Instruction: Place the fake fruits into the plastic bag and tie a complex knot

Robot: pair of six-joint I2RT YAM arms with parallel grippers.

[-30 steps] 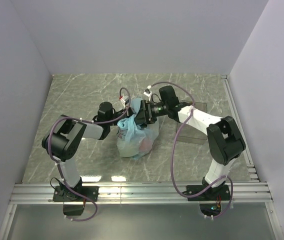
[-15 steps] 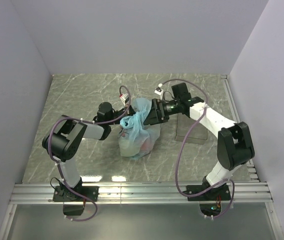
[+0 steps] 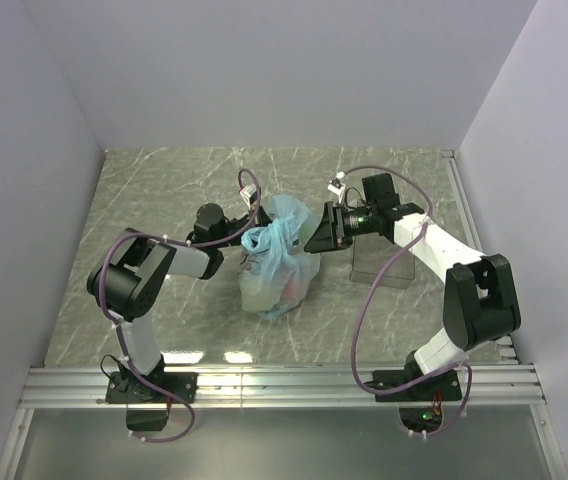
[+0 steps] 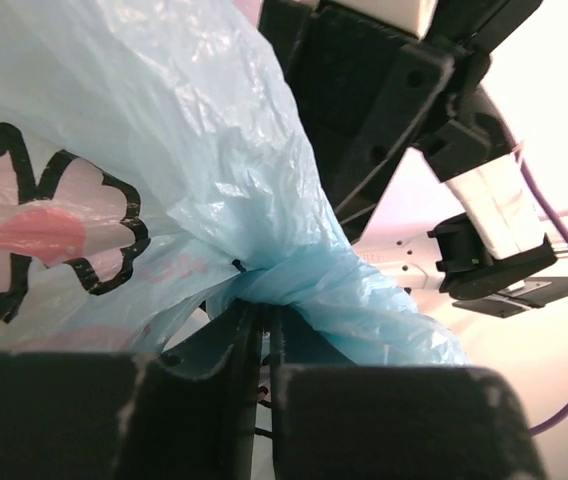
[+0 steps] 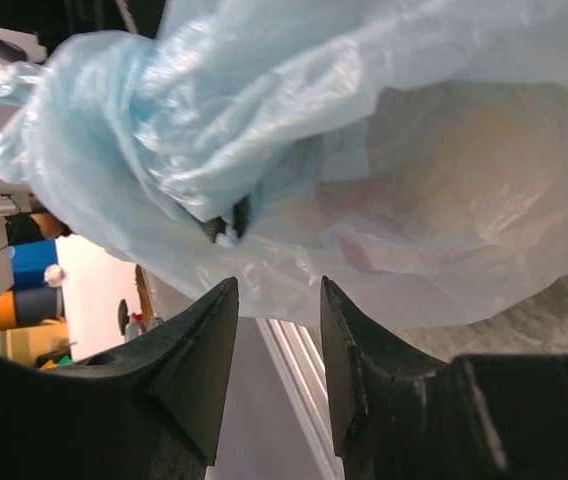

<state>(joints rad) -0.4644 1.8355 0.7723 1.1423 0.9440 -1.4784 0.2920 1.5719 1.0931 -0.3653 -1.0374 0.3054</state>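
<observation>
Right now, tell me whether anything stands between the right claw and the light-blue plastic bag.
Nothing visible does: the open right claw faces the crinkly light-blue plastic bag directly; the left claw pokes through its twisted loop.

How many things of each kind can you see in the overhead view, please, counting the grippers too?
Plastic bag: 1
Clear tray: 1
Grippers: 2, the left gripper and the right gripper
Fake fruits: only blurred colours inside the bag, not countable
Total counted: 4
</observation>
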